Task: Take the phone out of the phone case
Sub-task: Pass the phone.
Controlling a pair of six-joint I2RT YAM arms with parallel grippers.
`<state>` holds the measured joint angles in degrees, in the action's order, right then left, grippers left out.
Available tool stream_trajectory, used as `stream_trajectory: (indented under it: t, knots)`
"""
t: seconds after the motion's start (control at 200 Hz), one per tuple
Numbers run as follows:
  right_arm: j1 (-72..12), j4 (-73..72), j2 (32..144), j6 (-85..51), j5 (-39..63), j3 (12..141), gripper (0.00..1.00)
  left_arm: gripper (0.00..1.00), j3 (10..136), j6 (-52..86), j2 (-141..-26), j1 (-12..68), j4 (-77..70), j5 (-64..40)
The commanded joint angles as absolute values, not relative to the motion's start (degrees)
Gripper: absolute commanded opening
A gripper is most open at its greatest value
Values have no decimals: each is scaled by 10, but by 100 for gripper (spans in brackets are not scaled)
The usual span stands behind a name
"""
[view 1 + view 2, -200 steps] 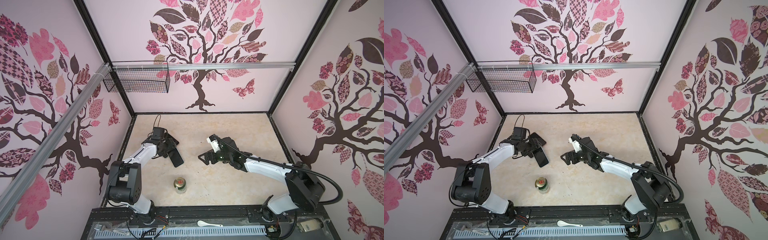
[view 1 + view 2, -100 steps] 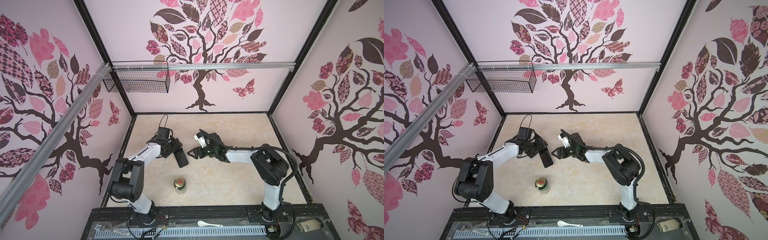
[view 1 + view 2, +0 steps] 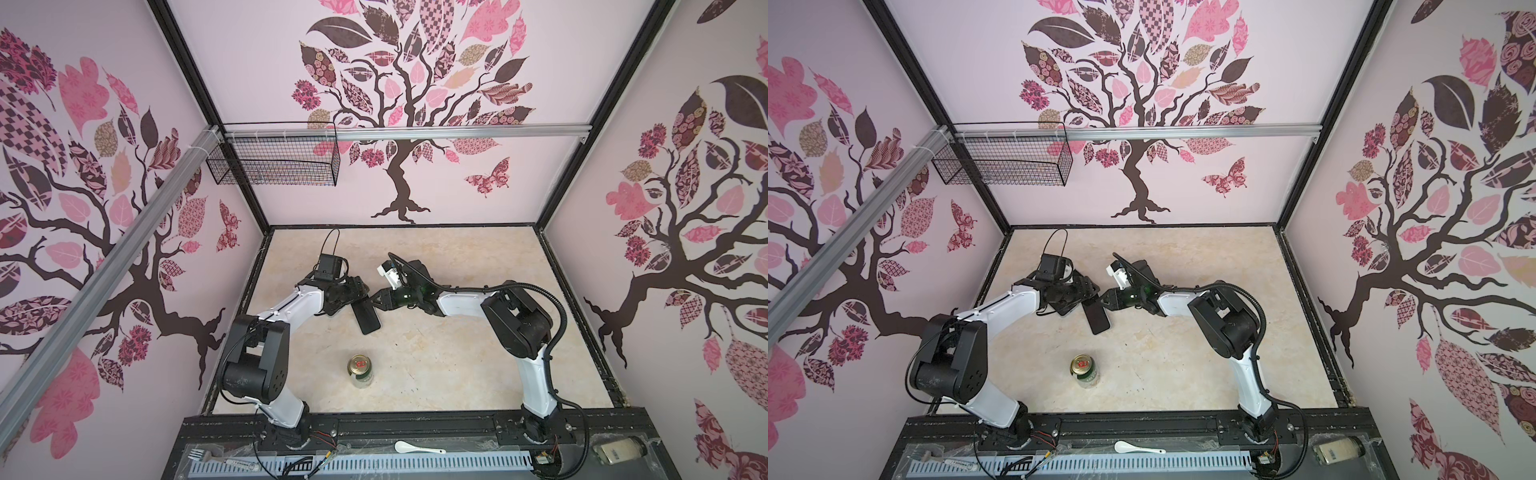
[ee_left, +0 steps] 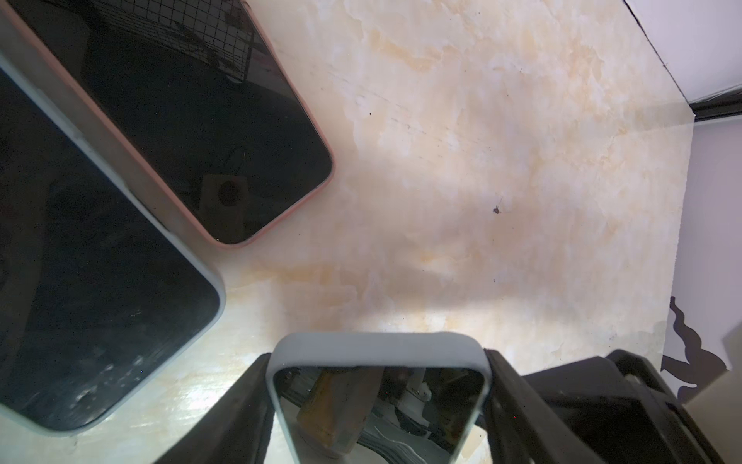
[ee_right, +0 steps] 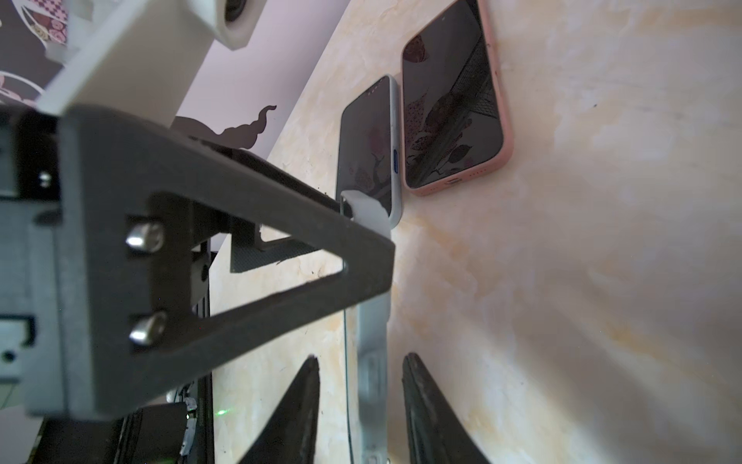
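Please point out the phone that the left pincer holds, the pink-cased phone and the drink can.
Held phone (image 4: 377, 346): left wrist view, on its grey case rim.
Pink-cased phone (image 4: 200, 120): left wrist view, on its dark screen.
Drink can (image 3: 360, 365): in a top view, on its gold lid.

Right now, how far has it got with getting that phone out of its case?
Nothing is finished yet: the phone sits inside its grey case. In hand: the left gripper clamps the case's sides, and the right gripper straddles its edge, jaws not touching. To do: grip, then pull phone and case apart.
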<state>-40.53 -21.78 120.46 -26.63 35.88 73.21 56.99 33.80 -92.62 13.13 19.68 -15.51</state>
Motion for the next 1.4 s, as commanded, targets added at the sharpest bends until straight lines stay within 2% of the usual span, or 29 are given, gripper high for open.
stream_trajectory:
  t: [0.0,0.415,0.525,0.65,0.71,0.96,1.195,1.395]
  knots:
    - [-414,-197,1239,-257,366,762,32,69,601,332,-931,136,182,-167]
    - [-415,-185,1239,-258,345,777,8,69,605,336,-918,141,186,-168]
    - [-414,-187,1210,-258,334,762,0,74,605,340,-895,141,191,-157]
    - [-413,-187,1154,-253,316,738,0,87,616,341,-853,141,205,-149]
    - [-409,-187,1117,-254,298,719,0,98,630,338,-831,141,221,-150]
    - [-350,-217,942,-308,250,594,0,98,696,318,-751,142,296,-155]
    - [-301,-195,767,-306,201,496,0,98,663,331,-655,150,233,-165]
    - [-293,-148,649,-303,232,484,0,98,639,368,-631,151,143,-315]
